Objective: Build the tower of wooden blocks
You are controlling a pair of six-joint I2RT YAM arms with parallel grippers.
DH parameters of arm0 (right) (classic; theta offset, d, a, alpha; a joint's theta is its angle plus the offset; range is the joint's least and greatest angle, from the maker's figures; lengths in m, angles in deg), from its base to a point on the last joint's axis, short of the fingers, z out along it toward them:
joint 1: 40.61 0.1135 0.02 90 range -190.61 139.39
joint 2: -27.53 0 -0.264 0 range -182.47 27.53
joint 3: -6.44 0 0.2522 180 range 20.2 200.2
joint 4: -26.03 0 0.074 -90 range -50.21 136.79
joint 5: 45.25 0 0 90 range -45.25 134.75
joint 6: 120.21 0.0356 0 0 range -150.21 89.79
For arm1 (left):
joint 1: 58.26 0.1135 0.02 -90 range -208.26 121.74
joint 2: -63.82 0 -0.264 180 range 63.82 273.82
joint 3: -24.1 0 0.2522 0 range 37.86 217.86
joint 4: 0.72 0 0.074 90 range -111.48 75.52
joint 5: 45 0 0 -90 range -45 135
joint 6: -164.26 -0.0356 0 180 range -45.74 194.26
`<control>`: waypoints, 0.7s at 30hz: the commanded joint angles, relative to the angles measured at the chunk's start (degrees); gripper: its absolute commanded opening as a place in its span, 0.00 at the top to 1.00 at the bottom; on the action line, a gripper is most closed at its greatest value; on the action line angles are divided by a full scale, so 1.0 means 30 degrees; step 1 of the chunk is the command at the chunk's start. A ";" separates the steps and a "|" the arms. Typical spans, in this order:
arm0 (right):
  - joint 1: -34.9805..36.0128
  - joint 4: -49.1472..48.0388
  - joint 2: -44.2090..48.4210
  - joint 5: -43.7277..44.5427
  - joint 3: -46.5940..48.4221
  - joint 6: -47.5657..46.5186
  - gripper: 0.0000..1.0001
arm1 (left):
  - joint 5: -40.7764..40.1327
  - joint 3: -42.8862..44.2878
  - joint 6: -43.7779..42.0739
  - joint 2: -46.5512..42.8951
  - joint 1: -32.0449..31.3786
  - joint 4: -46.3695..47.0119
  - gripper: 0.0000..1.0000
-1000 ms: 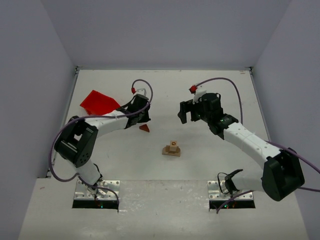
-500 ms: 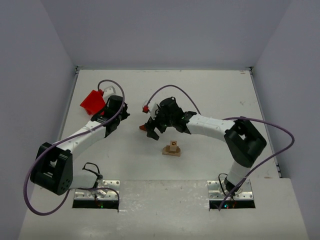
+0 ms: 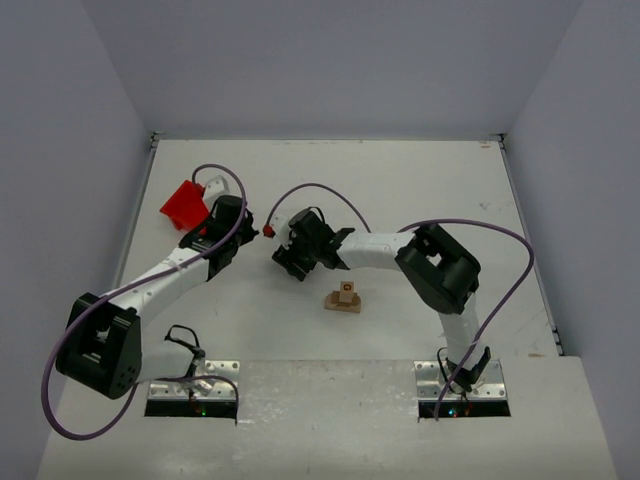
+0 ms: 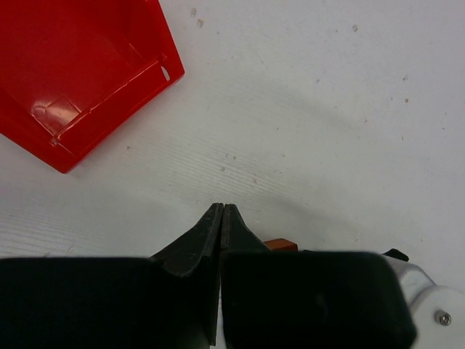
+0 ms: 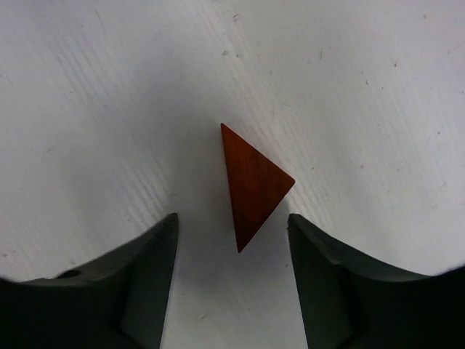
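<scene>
We found the right gripper (image 5: pixel 232 220) low over the dark reddish-brown triangular roof piece (image 5: pixel 251 182), which lay flat on the white tabletop (image 5: pixel 109 87) near the middle of the right wrist view. Its fingers (image 5: pixel 145 276) stood released, one on each side of the triangle's lower tip, with a sliver of bare tabletop showing on either side, so they grasped nothing. In the top view the wood block tower (image 3: pixel 343 299) stood at the centre of the frame, apart from both arms: a pale plank base (image 3: pixel 336 307) carrying a darker brown block and a light cube (image 3: pixel 346 291). The left gripper (image 4: pixel 221 211) had its fingers clenched together on nothing over bare tabletop, with the red bin (image 4: pixel 80 73) in the upper left of the left wrist view.
</scene>
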 commanded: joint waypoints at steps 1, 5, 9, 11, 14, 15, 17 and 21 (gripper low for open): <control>-0.0012 -0.1866 -0.0192 0.0571 0.0319 0.0258 0.59 | 0.0229 -0.0110 0.0239 -0.0511 0.0156 0.0699 1.00; -0.0012 -0.3387 -0.0244 0.0094 -0.0246 -0.0058 0.81 | 0.1451 -0.0272 0.0058 -0.0563 0.0156 0.1131 0.99; -0.0012 -0.4703 0.0450 0.0293 -0.0933 -0.0275 1.00 | 0.3277 -0.0613 -0.0293 -0.0728 0.0156 0.1912 0.78; -0.0012 -0.5845 0.1301 0.0954 -0.1582 -0.0401 1.00 | 0.4284 -0.0711 -0.0414 -0.0811 0.0156 0.2254 0.50; -0.0012 -0.8334 0.3080 0.2628 -0.3220 -0.0836 1.00 | 0.5665 -0.0741 -0.0559 -0.0882 0.0156 0.3518 0.00; -0.0012 -0.8470 0.3181 0.2688 -0.3752 -0.1134 1.00 | 0.6059 -0.0717 -0.0568 -0.0885 0.0156 0.3734 0.00; -0.0012 -1.0652 0.4334 0.2959 -0.4853 -0.2761 1.00 | 0.6717 -0.0614 -0.0667 -0.0909 0.0156 0.4017 0.00; -0.0041 -1.2181 0.4173 0.3449 -0.5577 -0.8641 1.00 | 0.6571 -0.0419 -0.0832 -0.1025 0.0156 0.3628 0.00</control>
